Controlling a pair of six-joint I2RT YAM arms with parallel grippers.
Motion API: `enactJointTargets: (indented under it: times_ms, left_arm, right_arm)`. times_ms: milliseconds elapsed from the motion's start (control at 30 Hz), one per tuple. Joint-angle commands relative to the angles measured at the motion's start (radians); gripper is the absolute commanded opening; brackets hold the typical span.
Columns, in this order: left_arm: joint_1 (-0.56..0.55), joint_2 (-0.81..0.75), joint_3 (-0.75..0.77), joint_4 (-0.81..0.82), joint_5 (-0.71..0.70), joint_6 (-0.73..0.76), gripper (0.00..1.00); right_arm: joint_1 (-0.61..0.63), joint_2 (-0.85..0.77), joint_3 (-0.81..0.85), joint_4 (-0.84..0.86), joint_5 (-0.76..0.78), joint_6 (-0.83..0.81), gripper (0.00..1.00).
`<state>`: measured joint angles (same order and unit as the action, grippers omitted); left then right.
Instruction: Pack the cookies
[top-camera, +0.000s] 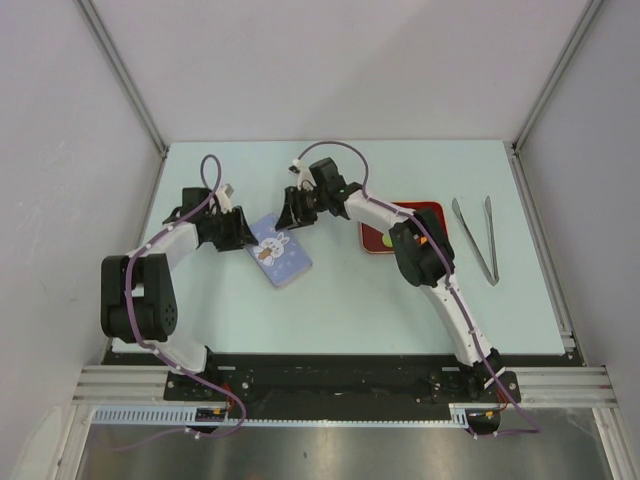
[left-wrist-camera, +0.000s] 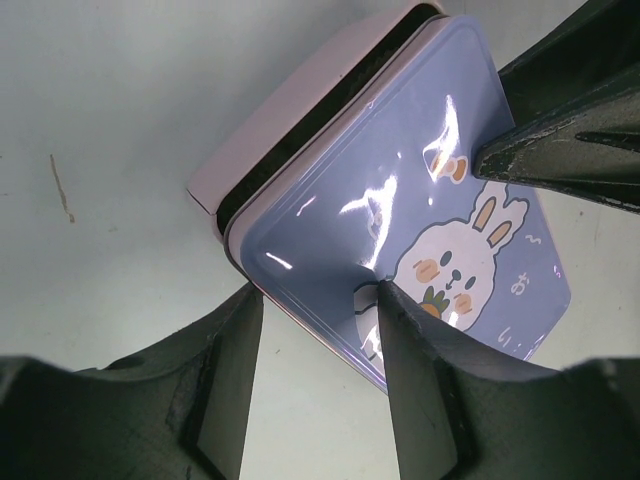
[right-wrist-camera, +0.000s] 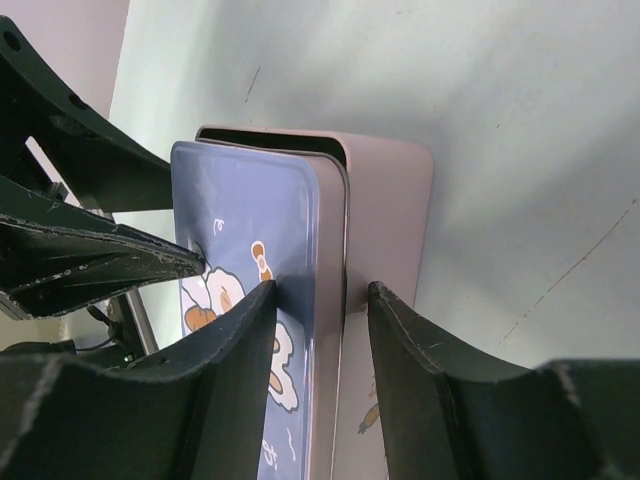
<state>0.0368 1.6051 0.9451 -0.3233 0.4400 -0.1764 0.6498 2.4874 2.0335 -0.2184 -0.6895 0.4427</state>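
- Left gripper (left-wrist-camera: 318, 290): its dark fingers stand part-way apart, straddling one rim of the blue rabbit-printed tin lid (left-wrist-camera: 400, 180). Whether they pinch it cannot be told.
- Right gripper (right-wrist-camera: 322, 288): its fingers are narrowed across another rim, one pad on the lid's face and the other against the wall of the pale pink rounded-square tin base (right-wrist-camera: 390, 200). It appears clamped.
- Lid: it lies askew over the base on the pale green table (top-camera: 350, 300), with a dark gap open along one side.
- Cookies: none can be made out, and the tin's inside is hidden. A small coloured speck (top-camera: 386, 240) on the red square tray (top-camera: 428, 206), beside the right arm, may be one.
- Metal tongs (top-camera: 472, 240): they lie well apart, to the right.
- Step in hand, as judged: seating the lid. Square its corners with the base first, then press down evenly at both rims. Pushing while it is skewed risks jamming it.
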Motion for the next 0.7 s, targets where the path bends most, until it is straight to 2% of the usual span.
enactJointTargets:
  times_ms: [0,667]
  left_arm:
    - [0.009,0.027,0.035,-0.008,-0.046,0.005,0.54]
    - [0.017,0.081,0.052,0.02,-0.049,-0.008,0.54]
  right_arm:
    - [0.02,0.018,0.057,-0.018,-0.025,-0.016,0.47]
    - [0.024,0.082,0.159,-0.042,-0.05,-0.006,0.48]
